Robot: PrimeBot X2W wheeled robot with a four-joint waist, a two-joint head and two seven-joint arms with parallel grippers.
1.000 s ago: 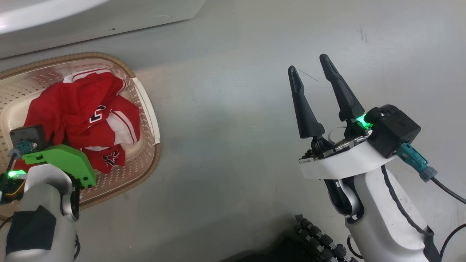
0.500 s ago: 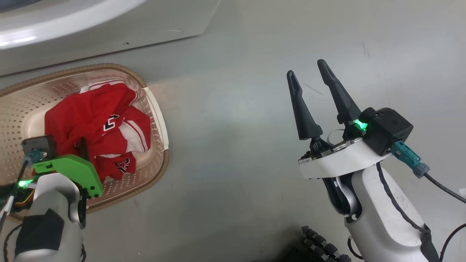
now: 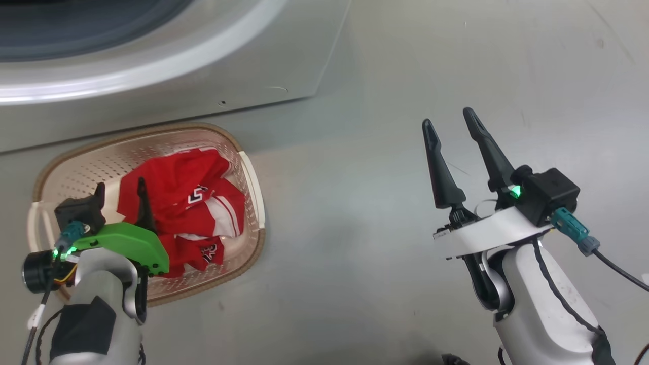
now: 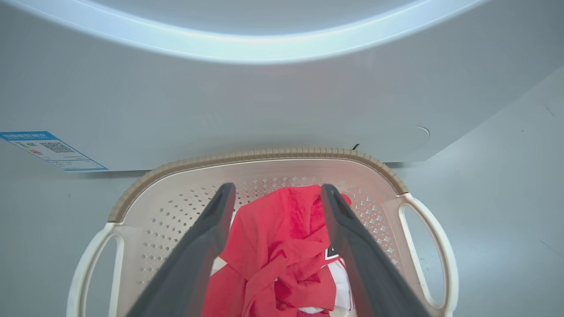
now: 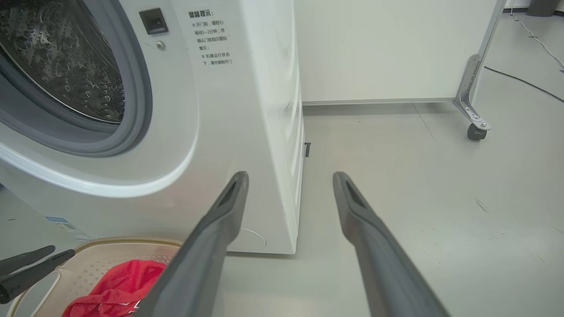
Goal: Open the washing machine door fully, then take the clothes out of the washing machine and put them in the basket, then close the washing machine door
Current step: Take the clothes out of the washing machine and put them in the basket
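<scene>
Grey floor (image 3: 380, 263), smooth and lightly scuffed, spread beneath both my claws. Standing on it:

- the basket (image 3: 127, 133), directly under my left claw (image 3: 120, 198);
- the washing machine (image 3: 203, 86), just beyond that claw's tips, its base just beside the basket's far rim;
- a white panel (image 5: 387, 48) on a castored metal foot (image 5: 473, 116), well ahead of my right claw (image 3: 446, 117);
- a dark cable (image 5: 520, 81) trailing past that foot.

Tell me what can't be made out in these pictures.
- Washing machine drum: in the right wrist view the left edge cuts it off, so leftover garments can't be ruled out.
- Blue label: left wrist view, print too small.
- Numbers on the clothes: head view, folds hide parts.
</scene>
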